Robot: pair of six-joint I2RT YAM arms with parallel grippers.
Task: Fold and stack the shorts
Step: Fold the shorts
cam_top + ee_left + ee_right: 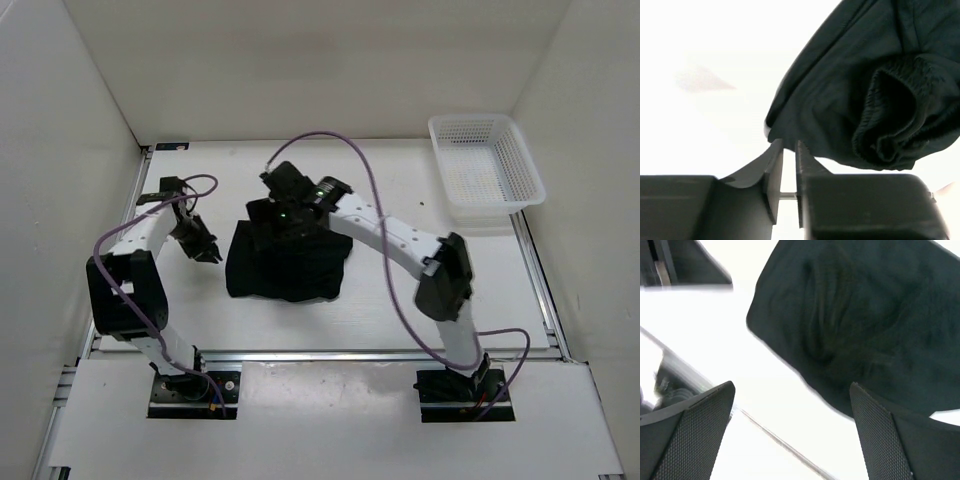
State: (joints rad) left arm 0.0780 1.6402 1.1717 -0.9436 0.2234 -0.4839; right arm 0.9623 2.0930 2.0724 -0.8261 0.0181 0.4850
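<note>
The black shorts (290, 265) lie folded in a compact bundle at the table's middle. My left gripper (207, 252) is just left of the bundle, apart from it. In the left wrist view its jaws (789, 152) are closed to a thin slit with nothing between them, and the shorts (850, 100) lie just beyond, the rolled waistband at the right. My right gripper (270, 218) hovers over the bundle's far edge. In the right wrist view it (790, 392) is wide open and empty, above a corner of the shorts (865, 320).
A white mesh basket (485, 175) stands at the back right corner. White walls close in the table on the left, back and right. A metal rail (380, 352) runs along the table's near edge.
</note>
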